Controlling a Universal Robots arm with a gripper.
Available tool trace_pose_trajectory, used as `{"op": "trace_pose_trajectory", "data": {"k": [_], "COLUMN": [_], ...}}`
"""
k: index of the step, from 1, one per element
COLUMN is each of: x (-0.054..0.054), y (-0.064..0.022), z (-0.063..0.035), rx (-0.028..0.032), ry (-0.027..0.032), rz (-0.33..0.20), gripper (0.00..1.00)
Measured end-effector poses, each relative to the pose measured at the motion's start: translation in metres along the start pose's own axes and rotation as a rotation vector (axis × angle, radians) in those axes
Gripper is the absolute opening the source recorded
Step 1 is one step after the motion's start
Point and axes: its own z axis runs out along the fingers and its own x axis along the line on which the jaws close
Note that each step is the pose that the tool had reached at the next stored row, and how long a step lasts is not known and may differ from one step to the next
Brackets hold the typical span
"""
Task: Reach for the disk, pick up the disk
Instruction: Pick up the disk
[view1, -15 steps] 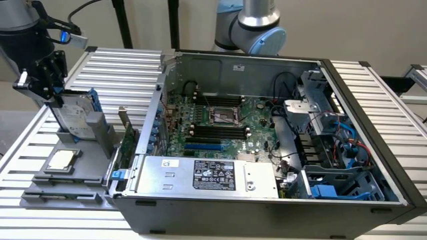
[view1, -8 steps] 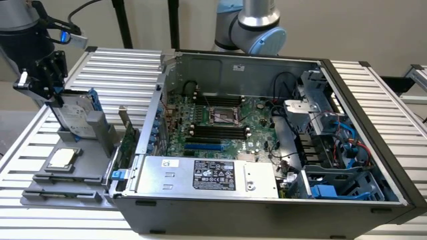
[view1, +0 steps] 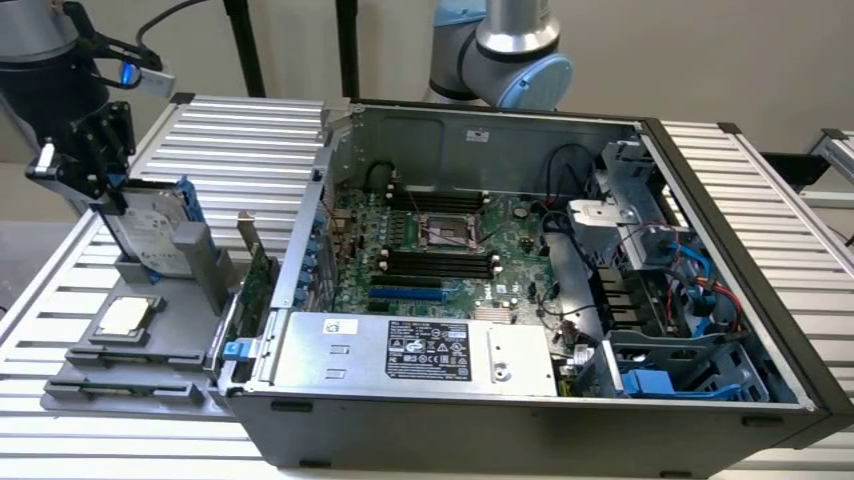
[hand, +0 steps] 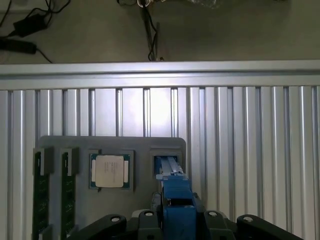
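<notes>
Both jaws clamp the disk (view1: 135, 232) by its upper edge (blue-framed), upright in the grey holder (view1: 176, 335), open table (view1: 254, 140) beside.

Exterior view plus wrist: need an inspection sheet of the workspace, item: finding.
Surface: slatted aluminium table carrying a grey fixture tray and an open computer case.
Job's things: disk stands on edge, seated in a slot of the tray, its blue carrier around it.
Clutter: square chip lying flat in the tray; two memory sticks in tray slots; power-supply box inside the case.
Grippers: gripper at the disk's top edge; grip cannot be judged.
Cables: red and blue leads inside the case; black cable on the floor.
Surroundings: floor beyond the table edge.
</notes>
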Motion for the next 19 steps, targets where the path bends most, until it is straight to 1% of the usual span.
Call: {"op": "trace_pose_trajectory", "data": {"k": [4, 13, 17, 19], "x": [0.0005, 0.0005, 0.0006, 0.0006], "y": [0.0001, 0.0002, 0.0006, 0.0007], "z": [0.0000, 0.0001, 0.0000, 0.0000], "rx": [0.0000, 0.0001, 0.0000, 0.0002], "ry": [-0.0002, 0.0000, 0.0041, 0.0048], "rz": [0.009, 0.010, 0.010, 0.010], "gripper": [0.33, 0.33, 0.33, 0.33]}}
